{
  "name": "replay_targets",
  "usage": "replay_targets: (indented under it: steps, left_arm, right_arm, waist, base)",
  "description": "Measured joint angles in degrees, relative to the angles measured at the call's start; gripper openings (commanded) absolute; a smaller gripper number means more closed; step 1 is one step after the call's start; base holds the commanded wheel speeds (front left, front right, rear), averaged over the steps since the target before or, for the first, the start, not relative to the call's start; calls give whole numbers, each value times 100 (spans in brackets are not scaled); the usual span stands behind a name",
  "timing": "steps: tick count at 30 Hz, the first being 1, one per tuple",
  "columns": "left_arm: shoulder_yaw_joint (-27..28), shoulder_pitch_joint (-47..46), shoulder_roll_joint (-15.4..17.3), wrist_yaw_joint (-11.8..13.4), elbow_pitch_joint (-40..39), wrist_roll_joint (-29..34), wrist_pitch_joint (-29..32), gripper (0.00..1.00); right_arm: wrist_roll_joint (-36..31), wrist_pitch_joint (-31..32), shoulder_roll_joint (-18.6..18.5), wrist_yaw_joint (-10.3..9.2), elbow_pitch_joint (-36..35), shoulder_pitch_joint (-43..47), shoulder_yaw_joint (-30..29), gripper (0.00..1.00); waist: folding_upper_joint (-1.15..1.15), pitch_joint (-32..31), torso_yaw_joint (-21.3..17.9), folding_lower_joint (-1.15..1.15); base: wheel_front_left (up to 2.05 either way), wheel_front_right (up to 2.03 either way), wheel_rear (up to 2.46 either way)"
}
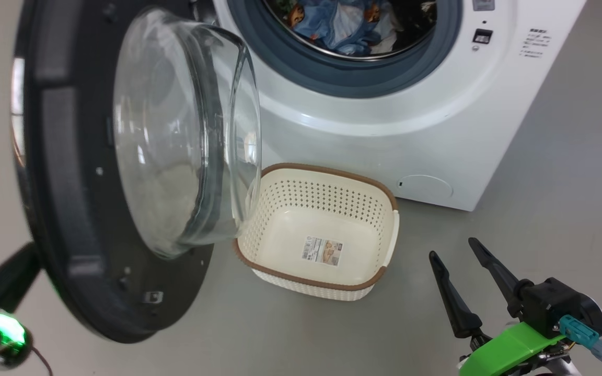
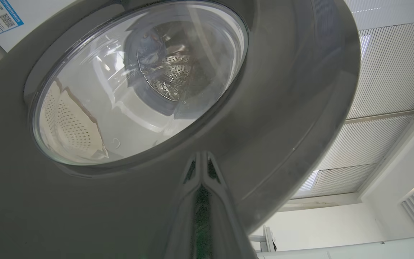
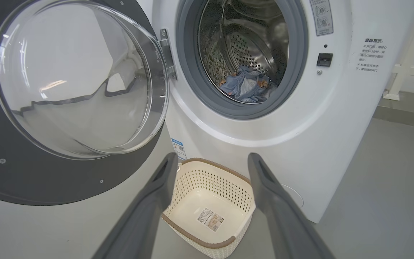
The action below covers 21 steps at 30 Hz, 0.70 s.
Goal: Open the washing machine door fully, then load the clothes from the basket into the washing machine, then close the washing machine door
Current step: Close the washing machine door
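The washing machine door (image 1: 60, 209) stands swung out to the left, its clear glass bowl (image 1: 175, 130) bulging toward the basket. The blue clothes (image 1: 343, 26) lie inside the drum of the white washing machine (image 1: 384, 136), also seen low in the drum as clothes (image 3: 246, 84). On the floor in front, the cream basket (image 1: 322, 201) holds nothing but its label. My left gripper (image 2: 201, 156) is shut, its tips close against the door's glossy outer rim (image 2: 282, 90). At the lower right, above the floor, my right gripper (image 1: 453, 249) is open and holds nothing.
Grey floor (image 1: 541, 209) runs to the right of the machine and around the basket. A round flap (image 1: 425, 186) sits low on the machine's front, and a blue sticker (image 3: 179, 147) beside the door hinge side. A white frame (image 3: 404, 72) stands behind the machine's right.
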Motion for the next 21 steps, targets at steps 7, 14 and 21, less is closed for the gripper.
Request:
replay_targets:
  steps: [7, 14, 21]
  left_arm:
    - [-256, 316, -203, 18, -442, -135, 146, 0]
    - [-532, 419, -365, 196, -798, -125, 157, 0]
    - [-604, 486, -420, 320, -950, -116, 163, 0]
  right_arm:
    - [0, -74, 56, 0, 46, 47, -25, 100]
    - [0, -123, 85, 0, 86, 72, -27, 100]
    - [1, -175, 112, 0, 120, 164, -36, 100]
  waist:
    - [0, -129, -265, 0]
    - [0, -223, -635, 0]
    - [0, -282, -1104, 0]
  base:
    - [0, 0, 0]
    - [0, 0, 0]
    - [0, 0, 0]
